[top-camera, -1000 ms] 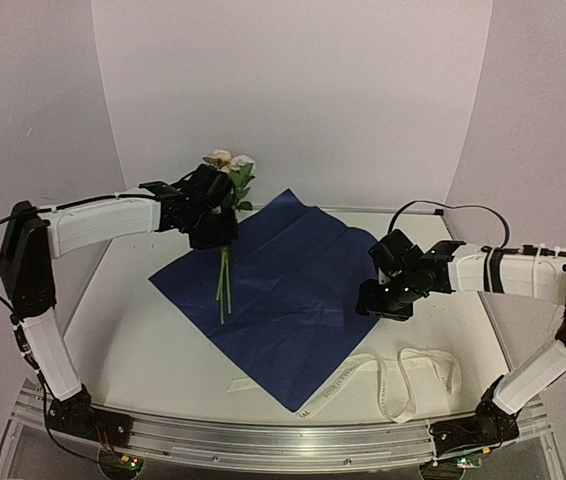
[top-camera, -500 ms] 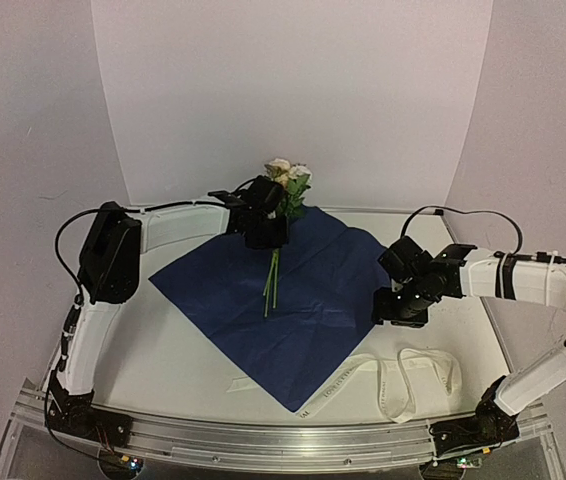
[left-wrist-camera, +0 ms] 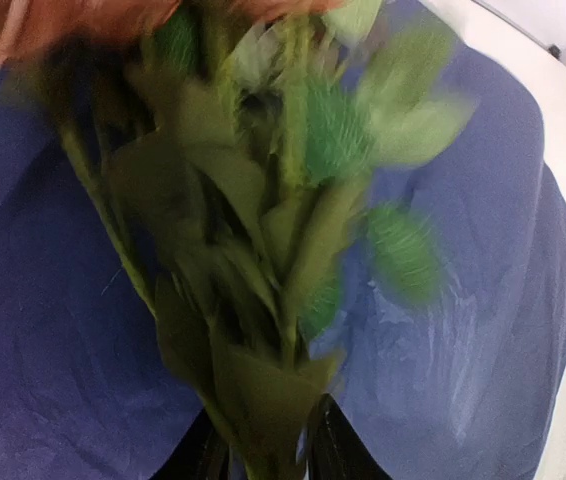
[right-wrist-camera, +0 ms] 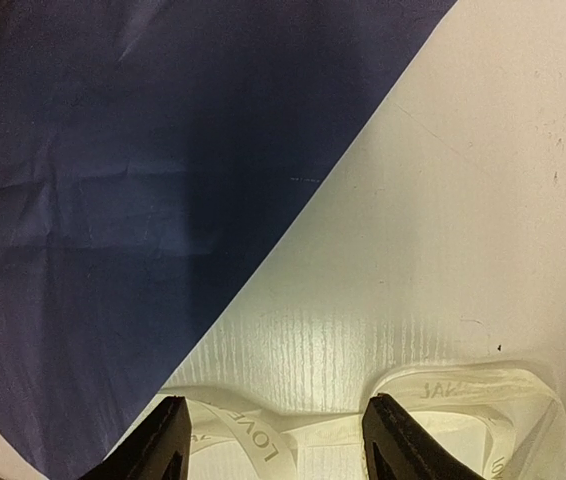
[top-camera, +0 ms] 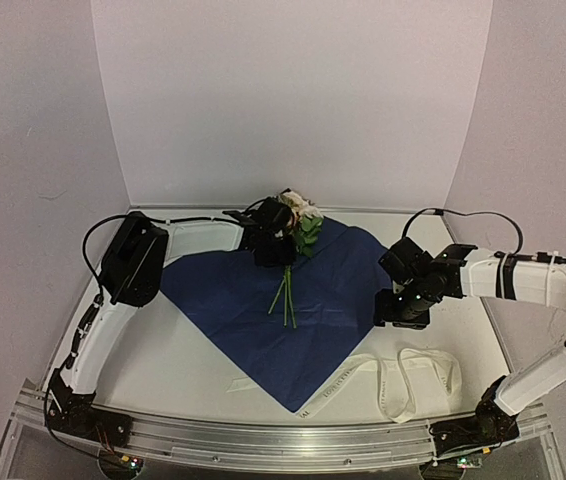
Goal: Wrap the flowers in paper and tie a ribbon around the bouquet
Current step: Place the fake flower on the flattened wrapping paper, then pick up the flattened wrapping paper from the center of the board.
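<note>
Left gripper (left-wrist-camera: 266, 452): black fingers (left-wrist-camera: 335, 450) sit on either side of the stem bundle and the stems fill the gap. Clamped or loosened, cannot tell; the wrist view is blurred. The flowers (top-camera: 301, 218) are at that gripper, over the far part of the paper (top-camera: 225, 300). Cream and rust blooms point to the far side, with green leaves just below them. The thin green stems slant toward the near side and end around the middle of the sheet. Whether the stem ends touch the paper, cannot tell.

The paper lies flat on the table (top-camera: 153, 350), dark blue face up and turned like a diamond, with one corner toward the near edge. Light creases show across it.

Right gripper (right-wrist-camera: 278, 412): fingers apart, nothing between them. It hangs above the bare table just off the paper's right edge, well apart from the flowers. In its wrist view the paper edge runs diagonally, and the stem tips show at the far left.

The ribbon (top-camera: 408, 385) is cream with printed letters. It lies in loose loops on the table at the near right, near the right gripper. One strand shows on both sides of the paper's near corner.
</note>
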Robot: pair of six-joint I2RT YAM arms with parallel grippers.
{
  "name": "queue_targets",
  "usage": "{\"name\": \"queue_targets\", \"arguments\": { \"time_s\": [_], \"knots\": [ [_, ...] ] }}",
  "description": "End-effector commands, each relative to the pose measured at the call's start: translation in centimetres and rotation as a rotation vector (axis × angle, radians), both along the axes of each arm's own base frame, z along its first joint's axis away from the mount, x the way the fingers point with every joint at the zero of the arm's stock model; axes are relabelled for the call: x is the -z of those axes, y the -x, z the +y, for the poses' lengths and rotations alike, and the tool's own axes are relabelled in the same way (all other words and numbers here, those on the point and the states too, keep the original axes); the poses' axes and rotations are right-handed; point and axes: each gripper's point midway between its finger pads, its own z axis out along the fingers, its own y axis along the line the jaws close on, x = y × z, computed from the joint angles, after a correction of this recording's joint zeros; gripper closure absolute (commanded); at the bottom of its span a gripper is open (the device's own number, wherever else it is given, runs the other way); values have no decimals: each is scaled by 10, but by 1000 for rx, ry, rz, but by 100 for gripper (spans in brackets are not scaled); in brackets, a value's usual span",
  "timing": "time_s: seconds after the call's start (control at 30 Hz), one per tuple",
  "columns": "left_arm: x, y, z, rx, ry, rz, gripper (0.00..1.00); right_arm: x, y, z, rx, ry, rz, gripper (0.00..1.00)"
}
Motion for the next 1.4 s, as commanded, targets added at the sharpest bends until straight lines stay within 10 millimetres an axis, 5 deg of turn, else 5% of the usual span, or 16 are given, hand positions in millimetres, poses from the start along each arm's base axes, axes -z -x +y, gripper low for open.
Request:
{"name": "queue_targets", "arguments": {
  "time_s": [0.0, 0.1, 0.23, 0.4, 0.7, 0.8, 1.07, 1.37],
  "knots": [
    [-53, -11, -12, 2, 110, -94, 49, -2, -2, -2, 3, 17, 6, 37],
    [-73, -4, -6, 0, 125, -111, 29, -5, -6, 5, -31, 14, 11, 34],
    [-96, 14, 16, -29, 134, -107, 16, -8, -13, 20, -89, -1, 27, 33],
    [-119, 47, 70, -132, 140, -95, 7, -13, -24, 43, -145, -46, 49, 34],
    [-81, 112, 220, -441, 138, 76, 6, -7, -38, 64, -223, -55, 72, 32],
    [-79, 125, 249, -493, 166, 82, 4, -3, -41, 65, -222, -59, 88, 31],
    [-47, 147, 258, -516, 263, 175, 1, 8, -43, 60, -206, -65, 123, 26],
    [-24, 143, 257, -512, 403, 113, 0, 12, -41, 61, -206, -75, 134, 25]
  ]
}}
